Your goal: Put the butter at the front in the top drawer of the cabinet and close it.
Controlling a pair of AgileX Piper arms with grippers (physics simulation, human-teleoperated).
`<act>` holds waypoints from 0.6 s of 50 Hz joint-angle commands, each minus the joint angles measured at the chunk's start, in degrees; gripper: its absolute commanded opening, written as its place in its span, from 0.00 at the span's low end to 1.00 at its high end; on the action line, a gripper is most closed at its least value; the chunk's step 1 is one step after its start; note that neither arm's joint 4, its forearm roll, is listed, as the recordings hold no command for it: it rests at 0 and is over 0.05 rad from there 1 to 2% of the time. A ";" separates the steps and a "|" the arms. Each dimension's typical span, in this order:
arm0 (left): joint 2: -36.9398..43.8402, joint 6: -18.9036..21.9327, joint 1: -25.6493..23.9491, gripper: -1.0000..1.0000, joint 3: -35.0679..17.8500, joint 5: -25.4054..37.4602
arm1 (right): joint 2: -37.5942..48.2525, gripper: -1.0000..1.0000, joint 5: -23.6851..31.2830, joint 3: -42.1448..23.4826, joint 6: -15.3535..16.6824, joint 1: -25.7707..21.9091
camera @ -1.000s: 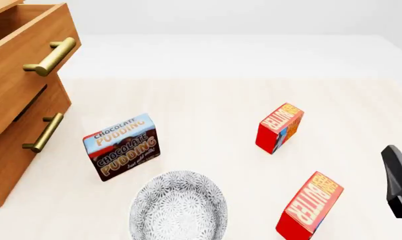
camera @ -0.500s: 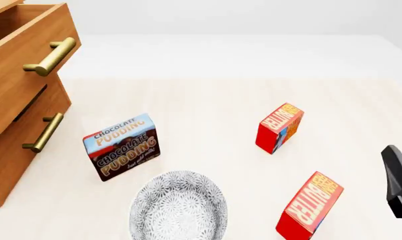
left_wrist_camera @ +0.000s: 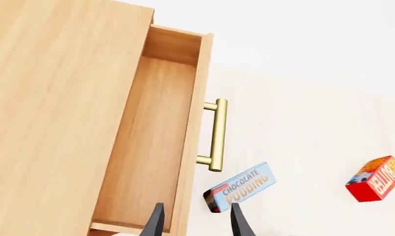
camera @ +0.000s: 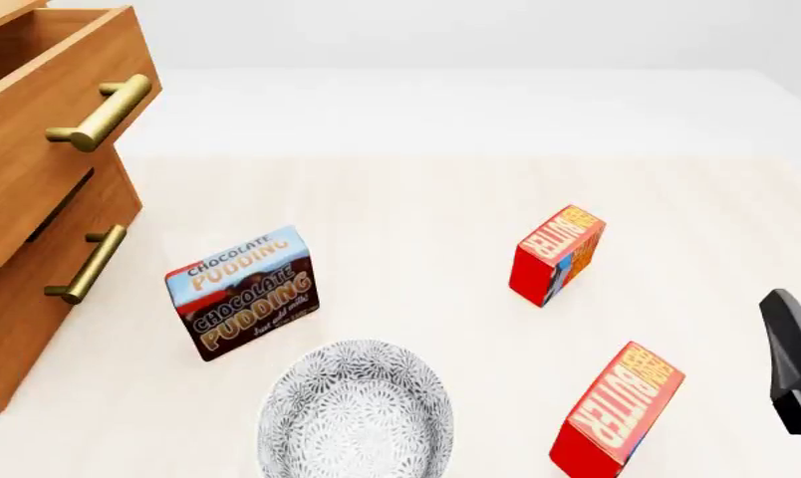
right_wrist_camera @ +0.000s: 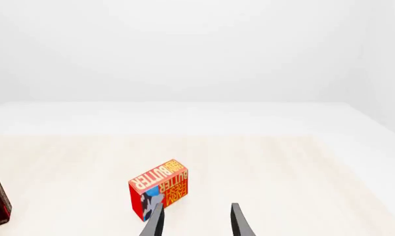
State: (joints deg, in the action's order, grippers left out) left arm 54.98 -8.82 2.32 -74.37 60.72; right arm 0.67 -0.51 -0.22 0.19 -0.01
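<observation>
Simulated tabletop scene: pale wood table [camera: 414, 199], blank white backdrop (rendered), wooden cabinet [camera: 35, 199], grocery cartons.

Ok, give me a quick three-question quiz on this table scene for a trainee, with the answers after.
1. True or false: the top drawer stands open.
2. Which shows a blue-and-orange side patch: the butter farther back, or the nearer butter carton?
3. The patterned bowl sits closest to: A the chocolate pudding box, B the top drawer, C the butter.
Key: 1 true; 2 the butter farther back; 3 A.
</observation>
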 commanded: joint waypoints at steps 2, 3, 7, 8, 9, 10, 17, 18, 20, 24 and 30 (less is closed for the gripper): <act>1.24 -0.55 -0.13 1.00 1.69 -2.24 | -0.09 1.00 0.13 0.00 -0.03 0.00; 1.24 -0.55 -0.13 1.00 1.69 -2.24 | -0.10 1.00 0.13 0.00 -0.04 0.00; 1.68 -0.70 -0.29 1.00 1.93 -2.74 | -0.10 1.00 0.13 0.00 -0.05 0.00; 2.15 -0.61 -0.15 1.00 2.09 -3.22 | -0.10 1.00 0.13 0.00 -0.04 -0.01; 2.24 -0.99 -0.63 1.00 2.19 -3.45 | -0.11 1.00 0.13 0.00 -0.04 -0.01; 2.52 -0.97 -0.46 1.00 2.48 -3.80 | -0.10 1.00 0.13 0.00 -0.05 0.00; 3.43 -2.01 -0.86 1.00 4.99 -6.16 | -0.10 1.00 0.13 0.00 -0.03 0.00; 3.43 -2.01 -0.86 1.00 5.00 -6.17 | -0.10 1.00 0.13 0.00 -0.03 0.00; 3.71 -2.37 -1.27 1.00 6.05 -7.01 | -0.11 1.00 0.13 0.00 -0.02 0.00; 4.29 -2.15 -1.33 1.00 6.34 -7.26 | -0.10 1.00 0.13 0.00 -0.05 0.00; 4.35 -2.41 -1.88 1.00 6.80 -7.58 | -0.10 1.00 0.12 0.00 -0.03 -0.01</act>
State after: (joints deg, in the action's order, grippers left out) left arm 58.73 -10.76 1.12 -69.00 54.35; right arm 0.67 -0.51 -0.22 0.19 -0.01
